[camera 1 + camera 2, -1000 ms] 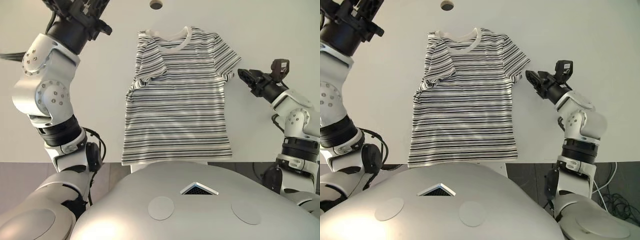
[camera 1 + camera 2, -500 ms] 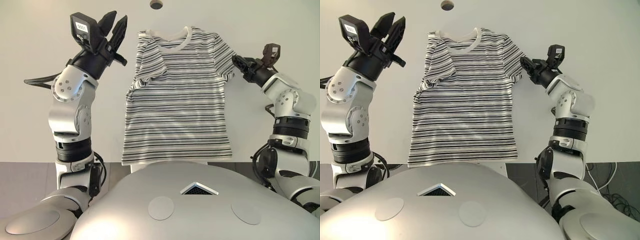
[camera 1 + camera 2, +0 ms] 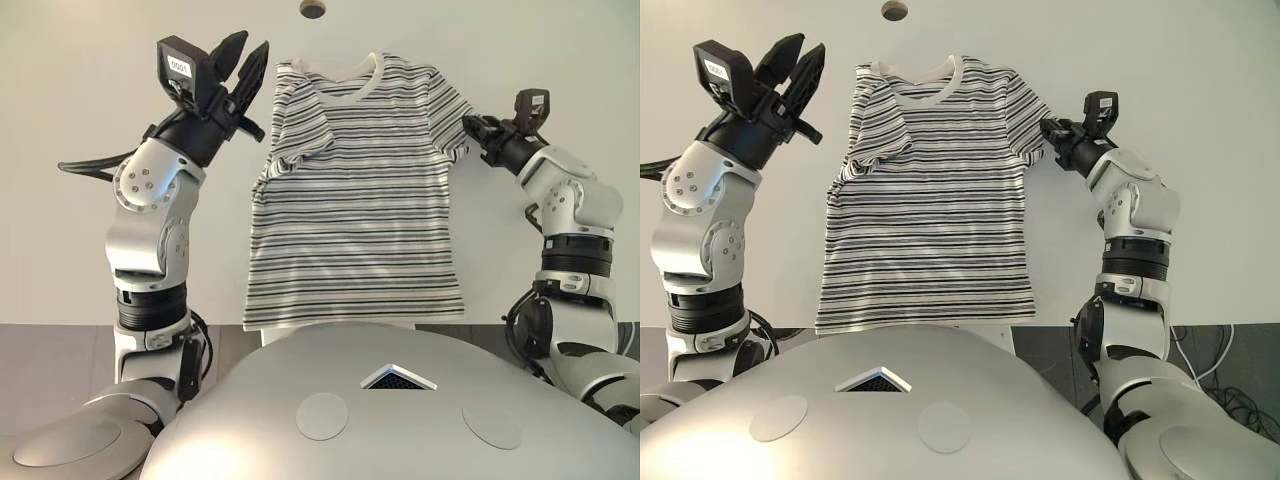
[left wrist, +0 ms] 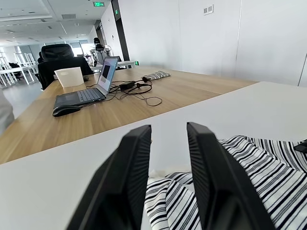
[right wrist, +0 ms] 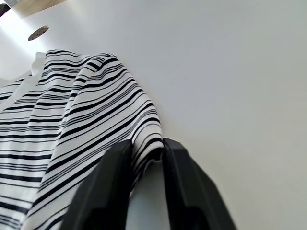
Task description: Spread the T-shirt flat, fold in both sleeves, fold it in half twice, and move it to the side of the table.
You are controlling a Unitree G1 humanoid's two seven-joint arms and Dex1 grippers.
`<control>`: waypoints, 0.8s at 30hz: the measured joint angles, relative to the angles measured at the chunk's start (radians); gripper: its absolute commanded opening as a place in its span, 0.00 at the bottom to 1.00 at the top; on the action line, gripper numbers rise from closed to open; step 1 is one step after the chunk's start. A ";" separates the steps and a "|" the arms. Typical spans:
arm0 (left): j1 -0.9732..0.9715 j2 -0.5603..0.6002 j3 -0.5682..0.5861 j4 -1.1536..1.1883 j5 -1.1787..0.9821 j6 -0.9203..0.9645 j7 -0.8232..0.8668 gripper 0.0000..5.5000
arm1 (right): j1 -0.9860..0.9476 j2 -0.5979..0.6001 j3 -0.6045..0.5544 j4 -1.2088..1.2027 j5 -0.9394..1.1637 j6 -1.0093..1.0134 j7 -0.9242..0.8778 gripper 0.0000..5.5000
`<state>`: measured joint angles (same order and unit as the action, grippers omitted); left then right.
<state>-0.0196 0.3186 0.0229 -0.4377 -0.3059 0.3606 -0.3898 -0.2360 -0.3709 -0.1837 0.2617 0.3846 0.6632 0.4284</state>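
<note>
A black-and-white striped T-shirt (image 3: 355,190) lies face up on the white table (image 3: 560,60), collar away from me. Its left sleeve (image 3: 300,125) is folded in over the chest. Its right sleeve (image 3: 450,115) lies spread outward. My right gripper (image 3: 472,128) sits at that sleeve's outer edge, open, and the right wrist view shows the sleeve hem (image 5: 144,139) between its fingers (image 5: 112,163). My left gripper (image 3: 245,50) is raised and open beside the shirt's left shoulder, holding nothing. The left wrist view shows striped cloth (image 4: 259,167) just beyond its fingers (image 4: 136,158).
A round hole (image 3: 312,9) sits in the table beyond the collar. The table's front edge runs just under the shirt's hem (image 3: 350,318). White tabletop stretches to both sides of the shirt. A wooden desk with a laptop (image 4: 86,93) stands behind the table.
My left arm swung in from high at the far left to beside the shirt's left shoulder. My right gripper advanced to the right sleeve's edge. The shirt has not moved.
</note>
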 measured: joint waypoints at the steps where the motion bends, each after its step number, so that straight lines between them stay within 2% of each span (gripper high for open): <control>1: 0.000 -0.001 -0.001 0.000 0.000 0.000 0.000 0.25 | 0.000 0.000 0.000 -0.001 0.000 0.000 0.000 0.09; 3: 0.000 -0.001 -0.001 0.000 0.000 0.000 0.000 0.25 | 0.000 0.000 0.000 -0.001 0.000 0.000 0.000 0.01; 4: 0.000 -0.001 -0.001 0.000 0.000 0.000 0.000 0.25 | 0.000 0.000 0.000 -0.001 0.000 0.000 -0.001 0.00; 11: 0.000 -0.004 -0.008 0.001 0.001 -0.003 0.001 0.25 | 0.008 0.002 0.009 -0.019 -0.026 -0.031 -0.010 0.00; 17: 0.002 -0.005 -0.018 0.007 0.004 -0.005 0.005 0.25 | 0.099 -0.014 0.153 -0.244 -0.119 -0.061 -0.002 0.00; 24: 0.005 0.002 -0.031 0.013 0.035 -0.027 0.004 0.25 | 0.104 0.008 0.205 -0.365 -0.188 -0.055 -0.062 0.00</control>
<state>-0.0148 0.3203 -0.0079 -0.4245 -0.2714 0.3339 -0.3855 -0.1317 -0.3626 0.0209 -0.1035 0.1969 0.6086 0.3663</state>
